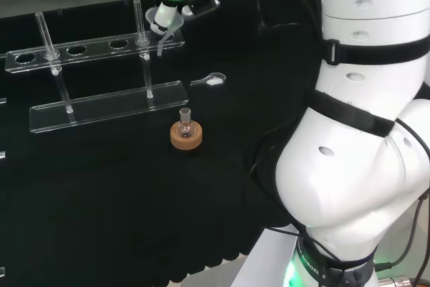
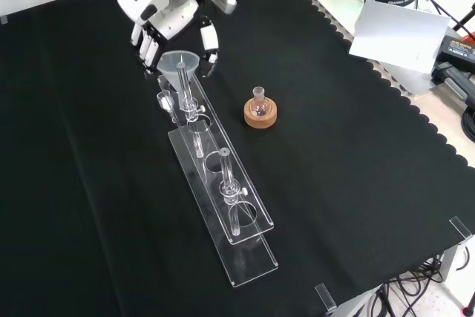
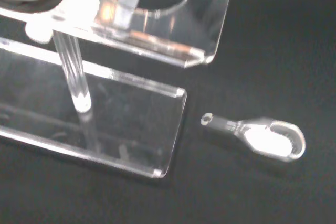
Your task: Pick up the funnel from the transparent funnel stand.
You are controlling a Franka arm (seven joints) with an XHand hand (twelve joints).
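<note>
Front view has the hand [image 2: 167, 24] at the far end of the transparent funnel stand [image 2: 215, 183], its fingers [image 2: 148, 46] pointing down and spread to either side of the funnel [image 2: 179, 67]; whether they touch the funnel's rim I cannot tell, and they look apart rather than closed on it. The funnel sits in the last hole of the stand's upper shelf, mouth up, its stem running down through the hole. Head view shows the hand [image 1: 176, 6] at the right end of the stand [image 1: 101, 78], with the funnel [image 1: 165, 31] just under it and tilted a little. Wrist view looks past the funnel's stem [image 3: 126, 9] and the shelf corner [image 3: 205, 51] to the stand's base plate [image 3: 131, 129] and one upright post [image 3: 73, 77]. Just beside that base, on the black cloth [image 3: 273, 35], lies a small clear scoop-like piece [image 3: 262, 136]. Nearer the arm in the head view, apart from the stand, a small round flask [image 1: 185, 124] stands on a cork ring [image 1: 186, 137].
</note>
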